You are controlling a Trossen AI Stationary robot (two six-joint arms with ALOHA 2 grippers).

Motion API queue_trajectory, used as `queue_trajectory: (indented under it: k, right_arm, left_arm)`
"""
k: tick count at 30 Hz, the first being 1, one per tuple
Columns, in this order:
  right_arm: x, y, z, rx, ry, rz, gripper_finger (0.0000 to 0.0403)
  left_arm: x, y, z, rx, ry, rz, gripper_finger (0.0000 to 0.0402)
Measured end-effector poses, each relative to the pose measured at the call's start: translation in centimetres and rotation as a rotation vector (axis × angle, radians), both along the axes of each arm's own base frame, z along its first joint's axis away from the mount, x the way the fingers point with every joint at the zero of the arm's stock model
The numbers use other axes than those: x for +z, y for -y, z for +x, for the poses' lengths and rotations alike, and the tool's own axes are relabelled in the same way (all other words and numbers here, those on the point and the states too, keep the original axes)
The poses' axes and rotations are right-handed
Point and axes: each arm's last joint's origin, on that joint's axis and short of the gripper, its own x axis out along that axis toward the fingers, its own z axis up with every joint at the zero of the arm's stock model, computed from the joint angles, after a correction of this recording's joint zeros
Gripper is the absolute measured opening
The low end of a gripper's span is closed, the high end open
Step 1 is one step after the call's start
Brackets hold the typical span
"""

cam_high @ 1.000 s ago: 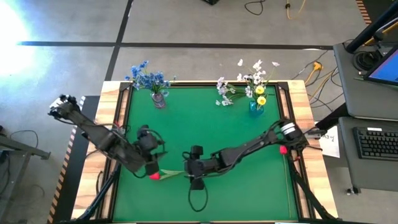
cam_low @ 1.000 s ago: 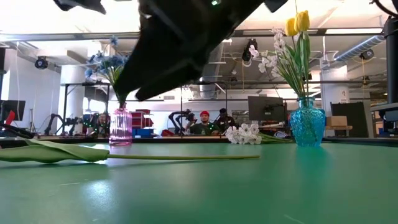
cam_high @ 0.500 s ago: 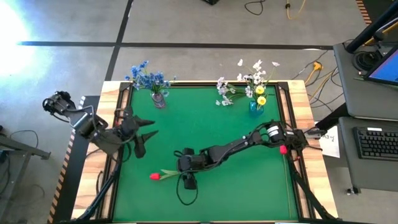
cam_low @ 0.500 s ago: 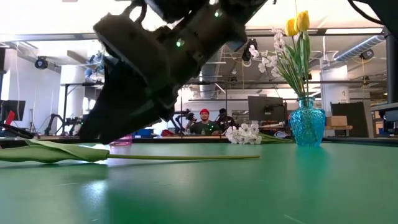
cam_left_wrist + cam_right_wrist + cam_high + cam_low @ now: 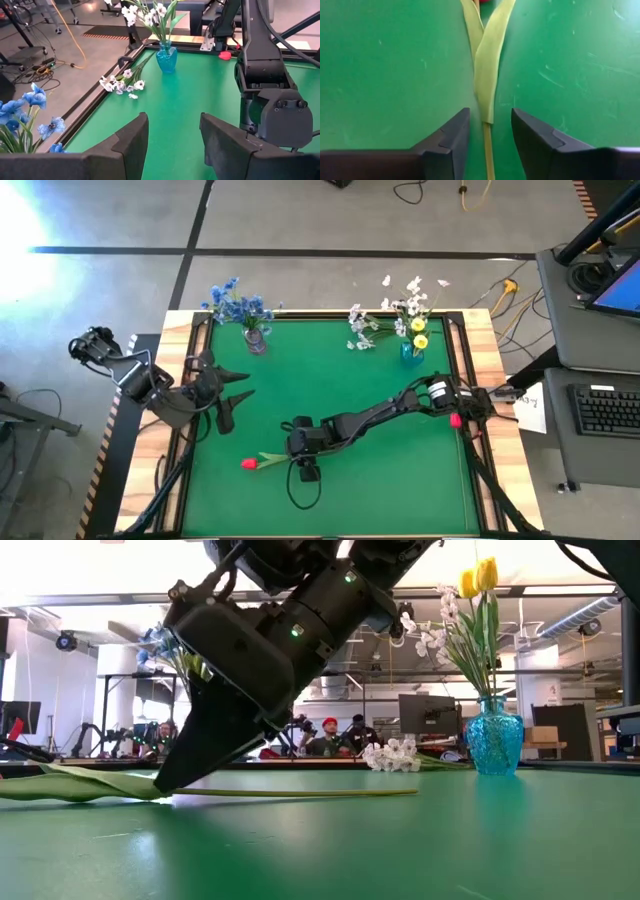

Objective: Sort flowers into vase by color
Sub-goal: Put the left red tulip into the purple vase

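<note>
A red tulip [image 5: 248, 464] lies flat on the green table, its stem [image 5: 487, 140] and long leaves [image 5: 487, 65] resting on the mat. My right gripper [image 5: 487, 117] is down at the table over the stem, next to the leaves. It is open, one finger on each side of the stem with a gap to it. The low view shows its fingers [image 5: 200, 755] slanting down to the leaf end. My left gripper [image 5: 172, 125] hangs open and holds nothing near the table's left edge [image 5: 238, 388].
A pink vase [image 5: 255, 342] with blue flowers stands at the far left. A blue vase [image 5: 410, 352] with yellow tulips and white blossoms stands at the far right. A white spray [image 5: 362, 338] lies beside it. A small red thing [image 5: 455, 420] sits at the right edge.
My left gripper has drawn back from the red tulip toward the table's left and far edges and is still moving. My right gripper has gone left and down, and its fingers now stand on either side of the stem. The tulip has not moved.
</note>
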Motion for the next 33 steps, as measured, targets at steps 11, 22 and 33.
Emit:
queue_trajectory:
  k: [11, 22, 33]
  right_arm:
    - [-1.6, -0.1, 0.3, -0.003, 0.0, -0.004, 0.0195]
    - [-1.7, 0.1, 0.4, 0.009, 0.003, -0.029, 0.0019]
    - [3.8, -1.8, -4.0, -0.032, -0.153, -0.305, 0.001]
  left_arm:
    - [-0.7, 0.7, 1.0, -0.001, -0.037, 0.024, 0.0171]
    - [-0.6, 0.8, 1.1, 0.002, -0.018, -0.007, 0.0171]
    - [-1.2, 1.3, 1.5, -0.067, -0.067, -0.059, 0.0171]
